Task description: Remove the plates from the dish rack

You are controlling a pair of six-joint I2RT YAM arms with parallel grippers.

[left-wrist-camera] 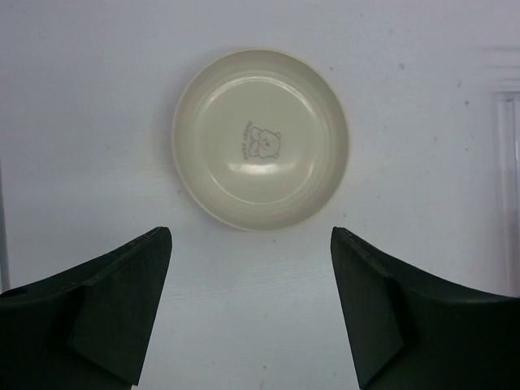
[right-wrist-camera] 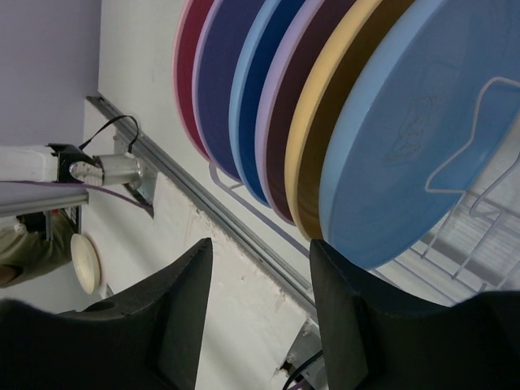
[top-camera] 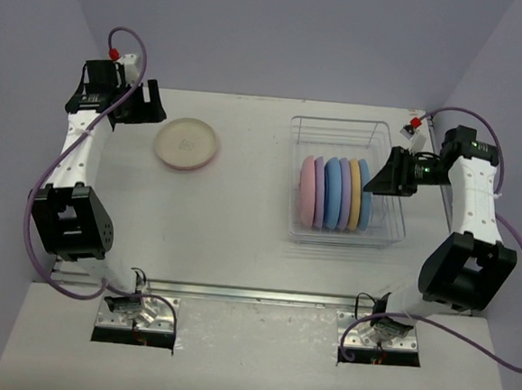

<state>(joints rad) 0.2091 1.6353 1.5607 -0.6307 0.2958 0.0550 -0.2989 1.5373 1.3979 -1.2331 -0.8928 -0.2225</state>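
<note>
The wire dish rack (top-camera: 341, 123) stands at the right of the table and holds several plates on edge: pink (top-camera: 306, 192), lilac, blue (top-camera: 333, 193), lilac, yellow (top-camera: 354, 193) and blue (top-camera: 363, 192). One cream plate (top-camera: 186, 143) lies flat on the table at the left; it also shows in the left wrist view (left-wrist-camera: 260, 138). My left gripper (top-camera: 153, 109) is open and empty, just short of the cream plate (left-wrist-camera: 250, 237). My right gripper (top-camera: 376, 183) is open at the rack's right side (right-wrist-camera: 262, 248), with one finger beside the rim of the end blue plate (right-wrist-camera: 406, 138).
The right end of the rack holds no plates. A metal rail (top-camera: 253, 294) runs along the table's near edge, with both arm bases (top-camera: 136, 310) below it. Grey walls close in the table on three sides.
</note>
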